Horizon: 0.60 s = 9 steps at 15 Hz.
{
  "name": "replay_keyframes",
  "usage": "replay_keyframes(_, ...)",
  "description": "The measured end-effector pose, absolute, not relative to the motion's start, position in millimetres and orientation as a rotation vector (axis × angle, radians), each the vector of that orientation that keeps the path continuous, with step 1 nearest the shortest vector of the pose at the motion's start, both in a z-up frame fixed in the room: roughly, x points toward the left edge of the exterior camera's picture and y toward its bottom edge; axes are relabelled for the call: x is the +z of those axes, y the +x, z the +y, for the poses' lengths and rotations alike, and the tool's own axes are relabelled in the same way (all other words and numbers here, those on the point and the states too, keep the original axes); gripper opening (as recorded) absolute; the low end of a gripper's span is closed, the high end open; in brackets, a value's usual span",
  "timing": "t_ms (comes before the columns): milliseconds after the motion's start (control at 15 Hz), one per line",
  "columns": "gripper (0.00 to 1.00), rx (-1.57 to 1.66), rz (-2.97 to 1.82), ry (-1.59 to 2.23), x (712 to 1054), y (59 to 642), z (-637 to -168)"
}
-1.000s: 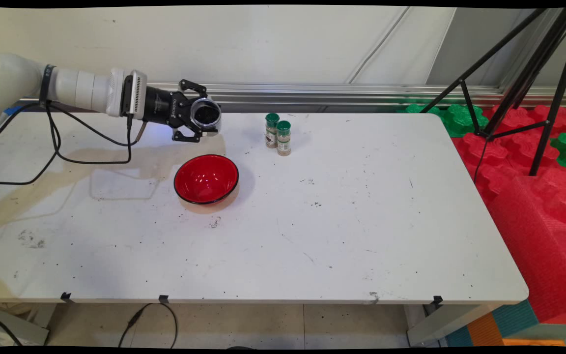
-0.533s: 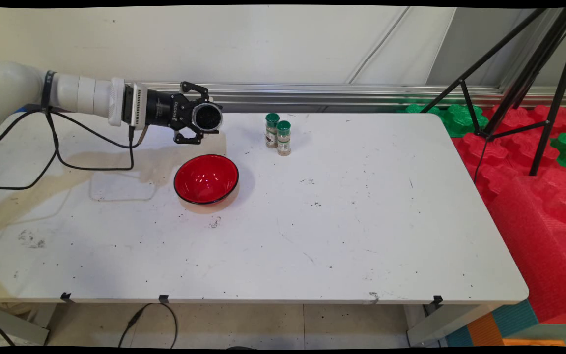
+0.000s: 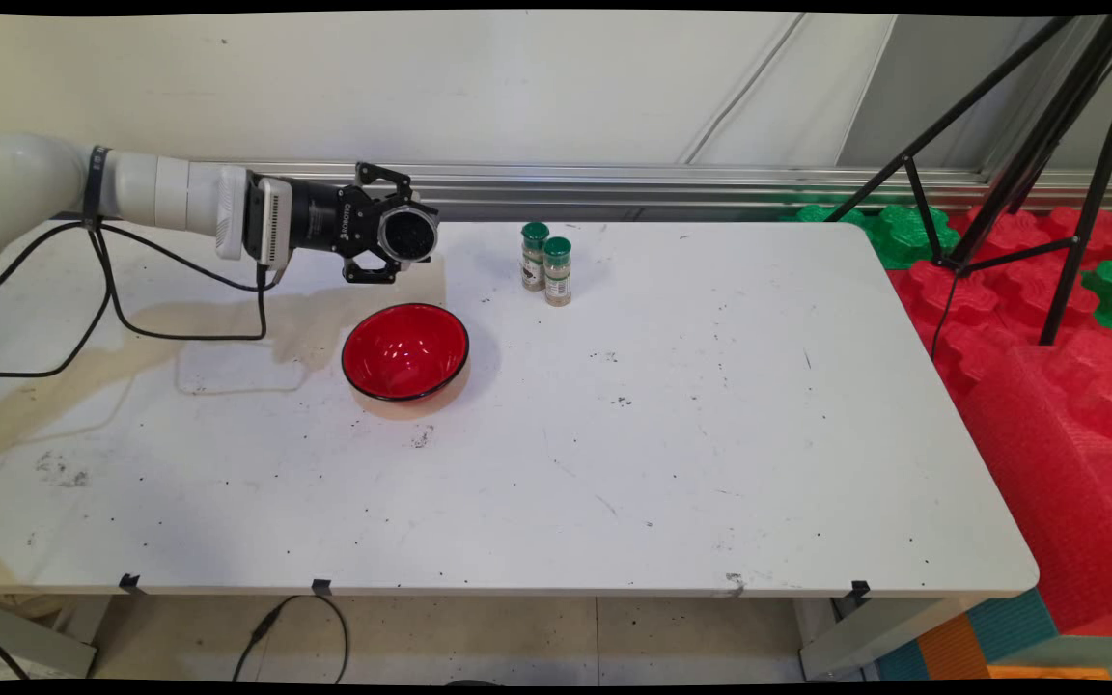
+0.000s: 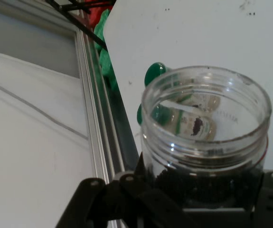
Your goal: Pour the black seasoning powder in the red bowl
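Note:
My gripper (image 3: 392, 236) is shut on a clear open jar (image 3: 408, 235) with dark grains inside, held roughly upright above the table, its mouth turned toward the camera. In the hand view the clear open jar (image 4: 205, 128) fills the lower right, gripped between the black linkage, with dark contents low in it. A red bowl (image 3: 405, 351) with a black rim sits on the table just below and in front of the jar. Two green-capped spice jars (image 3: 546, 265) stand upright to the right, seen through the glass as spice jars (image 4: 183, 116) in the hand view.
The white table (image 3: 710, 434) stretches wide to the right and front. A black tripod (image 3: 1029, 164) and red and green foam blocks (image 3: 1048, 319) stand off the table's right edge. Black cables (image 3: 131, 309) hang from the arm over the left side.
The gripper with the jar has turned slightly; the jar's mouth has turned a bit more toward the camera. Bowl and spice jars have not moved.

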<state>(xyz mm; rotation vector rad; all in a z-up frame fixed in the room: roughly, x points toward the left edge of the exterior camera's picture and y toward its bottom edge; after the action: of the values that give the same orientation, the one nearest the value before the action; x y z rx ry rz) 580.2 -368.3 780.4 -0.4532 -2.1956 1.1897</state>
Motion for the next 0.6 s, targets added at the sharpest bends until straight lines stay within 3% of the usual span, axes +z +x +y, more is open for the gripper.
replay_keyframes(600, 0.0, 1.29, -2.204, -0.615, 777.7, 580.5, -364.8)
